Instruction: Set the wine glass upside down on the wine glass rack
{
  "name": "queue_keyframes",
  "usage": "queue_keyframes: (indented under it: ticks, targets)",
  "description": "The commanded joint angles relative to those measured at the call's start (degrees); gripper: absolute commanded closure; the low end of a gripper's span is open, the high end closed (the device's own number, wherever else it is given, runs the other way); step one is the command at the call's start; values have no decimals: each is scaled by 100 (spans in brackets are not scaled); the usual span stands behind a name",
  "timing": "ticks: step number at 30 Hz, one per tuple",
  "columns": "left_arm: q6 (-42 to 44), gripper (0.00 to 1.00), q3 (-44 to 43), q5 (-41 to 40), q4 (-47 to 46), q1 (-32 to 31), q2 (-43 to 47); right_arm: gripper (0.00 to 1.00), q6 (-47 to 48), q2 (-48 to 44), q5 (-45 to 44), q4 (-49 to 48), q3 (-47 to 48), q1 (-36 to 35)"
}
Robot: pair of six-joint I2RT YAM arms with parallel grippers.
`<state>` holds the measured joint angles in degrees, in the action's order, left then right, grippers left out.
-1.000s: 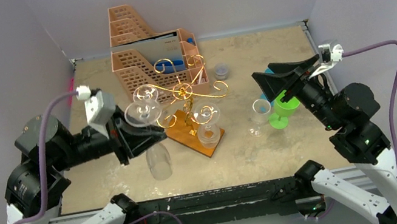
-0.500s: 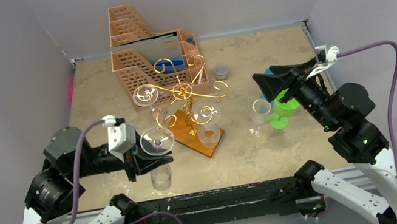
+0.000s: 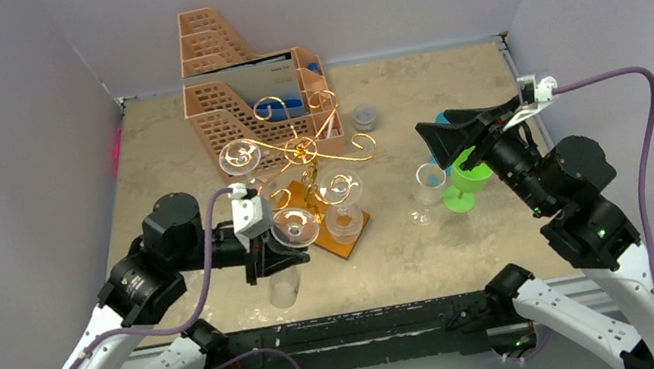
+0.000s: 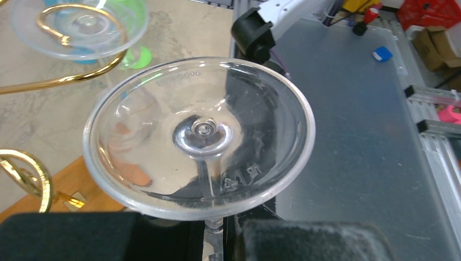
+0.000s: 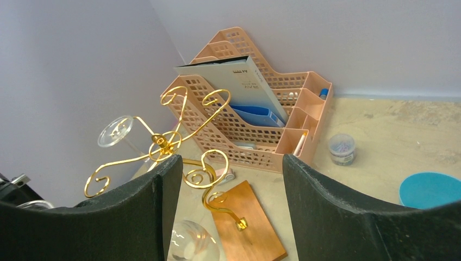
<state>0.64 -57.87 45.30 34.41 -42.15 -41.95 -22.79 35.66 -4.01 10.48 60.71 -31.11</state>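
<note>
Left tool (image 3: 281,257) — held level — grips wine glass (image 3: 293,228) (foot up).

Clear wine glass (image 3: 293,227) upside down, round foot on top, gripped at the thin stem by the left end effector (image 3: 270,253). Gold curly wine glass rack (image 3: 302,151) just beside it, upright on a brown wood base.

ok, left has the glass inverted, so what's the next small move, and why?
Probably ease the left gripper toward the wine glass rack's nearest empty scroll arm: the wine glass is held by its stem, foot up, beside it, not yet hooked.
</note>
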Motion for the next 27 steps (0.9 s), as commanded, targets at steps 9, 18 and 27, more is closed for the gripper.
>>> queue_keyframes:
  ticks: [9, 18, 27]
  targets:
    - [-376, 100, 640, -1143, -1221, -35, 467, 30, 144, 64, -128, -90, 20, -10]
    - [-1022, 100, 1025, -1347, -1633, -30, 679, 30, 517, 316, 1610, -107, 365, -9]
    - [-1040, 100, 1192, -1395, -1965, -30, 584, 29, 437, 1527, 3925, 834, 1385, -9]
